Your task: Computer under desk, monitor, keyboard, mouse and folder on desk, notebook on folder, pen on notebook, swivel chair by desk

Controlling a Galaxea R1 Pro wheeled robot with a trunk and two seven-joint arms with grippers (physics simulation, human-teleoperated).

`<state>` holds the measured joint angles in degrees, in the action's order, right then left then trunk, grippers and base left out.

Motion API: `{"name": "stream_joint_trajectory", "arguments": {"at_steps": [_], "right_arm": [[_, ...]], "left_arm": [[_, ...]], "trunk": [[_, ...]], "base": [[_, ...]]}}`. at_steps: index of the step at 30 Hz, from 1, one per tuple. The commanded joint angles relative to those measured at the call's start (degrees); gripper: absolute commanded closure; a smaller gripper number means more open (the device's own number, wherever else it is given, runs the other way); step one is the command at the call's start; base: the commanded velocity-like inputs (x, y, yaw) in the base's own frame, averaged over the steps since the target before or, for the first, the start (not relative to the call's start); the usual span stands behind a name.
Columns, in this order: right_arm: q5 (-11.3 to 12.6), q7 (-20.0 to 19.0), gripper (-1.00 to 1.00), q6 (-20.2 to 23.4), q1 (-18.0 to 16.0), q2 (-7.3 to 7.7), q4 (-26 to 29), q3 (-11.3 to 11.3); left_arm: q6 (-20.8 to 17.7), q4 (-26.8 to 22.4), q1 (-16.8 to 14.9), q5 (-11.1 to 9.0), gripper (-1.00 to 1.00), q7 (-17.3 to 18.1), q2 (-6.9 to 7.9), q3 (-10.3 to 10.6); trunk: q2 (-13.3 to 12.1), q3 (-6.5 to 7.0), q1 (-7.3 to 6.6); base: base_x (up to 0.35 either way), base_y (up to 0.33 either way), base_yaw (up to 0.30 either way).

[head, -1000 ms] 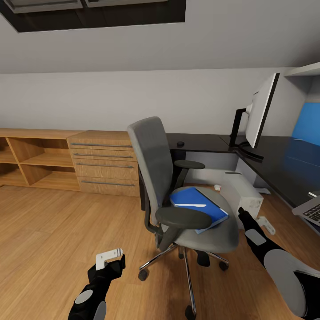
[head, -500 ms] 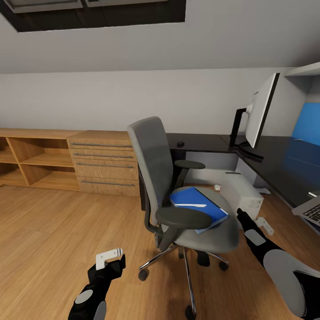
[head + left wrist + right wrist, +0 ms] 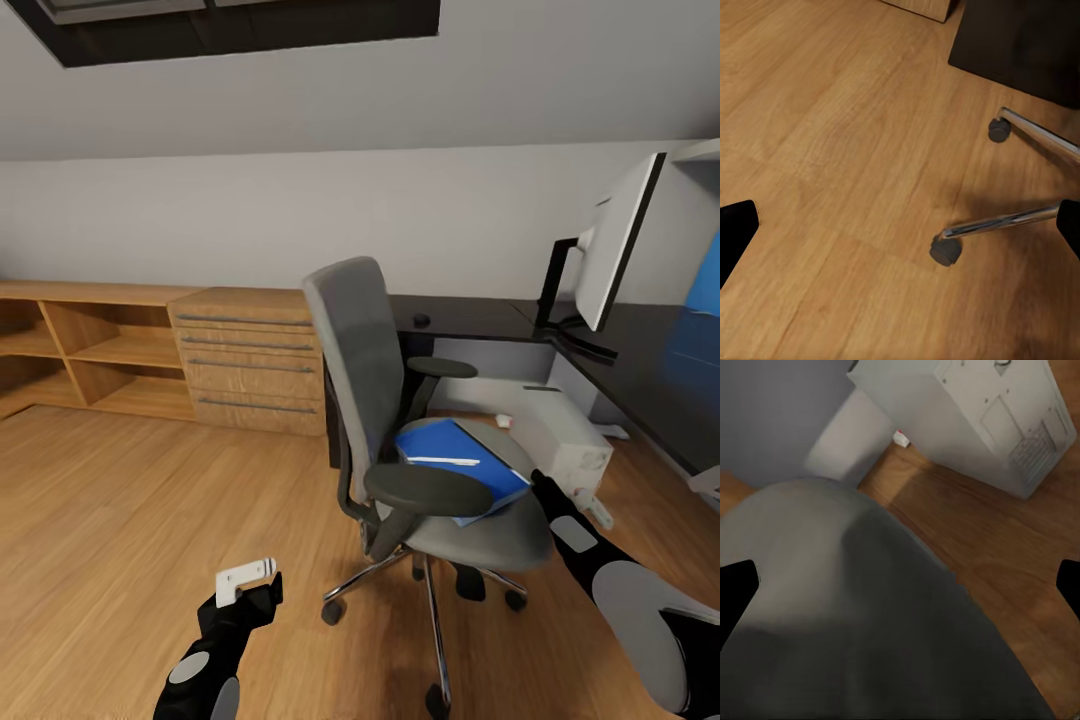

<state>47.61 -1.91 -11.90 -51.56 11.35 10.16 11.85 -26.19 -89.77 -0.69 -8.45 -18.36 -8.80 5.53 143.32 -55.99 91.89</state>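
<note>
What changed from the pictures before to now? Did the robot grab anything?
Mostly the camera moved: the swivel chair, wooden cabinet and monitor all sit a bit further right in the head view. That leaves the right hand closer to the seat's edge. Nothing was grabbed or let go. The folder stays on the seat, and both hands, the left hand too, stay open and empty.

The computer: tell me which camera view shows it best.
The right wrist view. The computer appears large, its vented panel clear, beyond the swivel chair seat. The head view shows the computer smaller, partly behind the chair. The left wrist view shows floor and chair legs.
</note>
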Motion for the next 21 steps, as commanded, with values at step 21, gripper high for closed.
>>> {"name": "stream_joint_trajectory", "arguments": {"at_steps": [21], "right_arm": [[0.6,-0.3,-1.00,-0.1,0.0,-1.34,-0.1,-0.2]], "left_arm": [[-0.2,0.0,0.0,-0.6,-1.00,-0.5,0.01,0.1]], "trunk": [[0.0,-0.79,-0.01]], "base": [[0.000,0.000,0.112]]}}
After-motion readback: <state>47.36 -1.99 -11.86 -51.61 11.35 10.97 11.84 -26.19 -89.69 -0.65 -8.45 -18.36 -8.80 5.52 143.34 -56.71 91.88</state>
